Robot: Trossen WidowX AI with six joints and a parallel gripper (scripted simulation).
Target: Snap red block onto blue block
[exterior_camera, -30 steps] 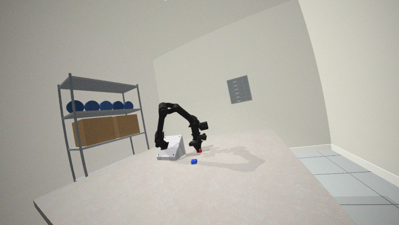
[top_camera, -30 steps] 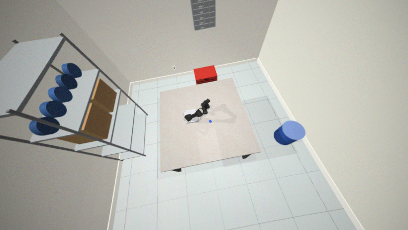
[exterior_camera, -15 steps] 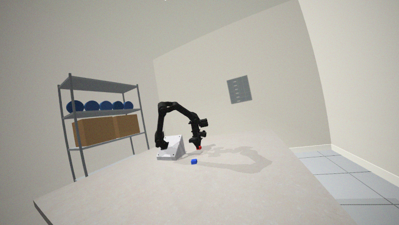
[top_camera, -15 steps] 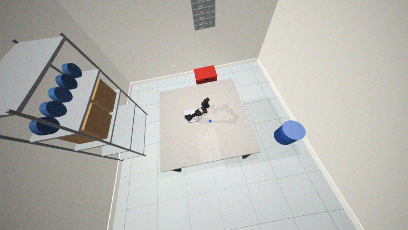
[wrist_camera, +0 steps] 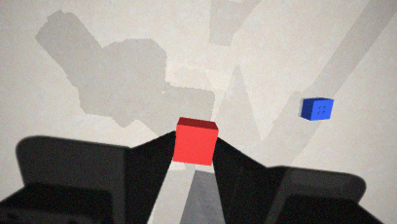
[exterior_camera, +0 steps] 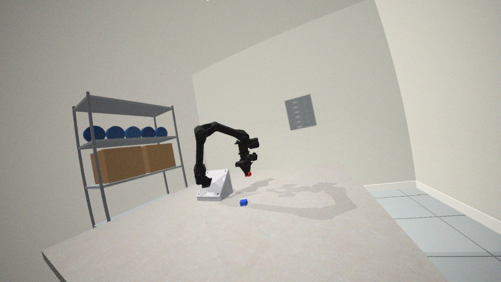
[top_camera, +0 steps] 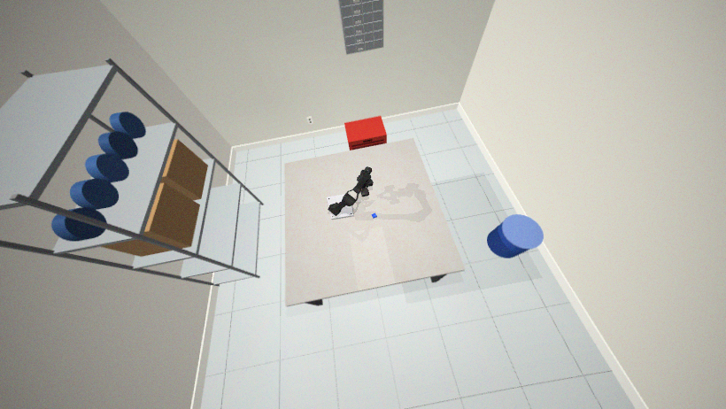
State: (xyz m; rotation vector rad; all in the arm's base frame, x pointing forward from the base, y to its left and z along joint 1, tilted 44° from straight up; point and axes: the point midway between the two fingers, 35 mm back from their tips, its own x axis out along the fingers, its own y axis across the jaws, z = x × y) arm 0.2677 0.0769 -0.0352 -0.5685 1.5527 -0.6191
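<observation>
Looking from the top, you see a small blue block (top_camera: 374, 215) (exterior_camera: 243, 202) (wrist_camera: 317, 109) on the pale, mottled table (top_camera: 325, 264) (exterior_camera: 210, 245), right of the white base (top_camera: 347, 214) (exterior_camera: 224, 178). Pale tiles cover the floor; a red cabinet (top_camera: 365, 129) stands beyond the far edge. Your black arm (top_camera: 349, 197) (exterior_camera: 200, 150) reaches far and right.

In the exterior view, your arm arches up and bends down, its gripper (exterior_camera: 247, 173) (wrist_camera: 195, 138) holding the smooth red block (exterior_camera: 248, 174) (wrist_camera: 196, 143) above the table.

At the wrist, your fingers pinch the red cube; the blue block, studded on one face, lies apart to the right.
</observation>
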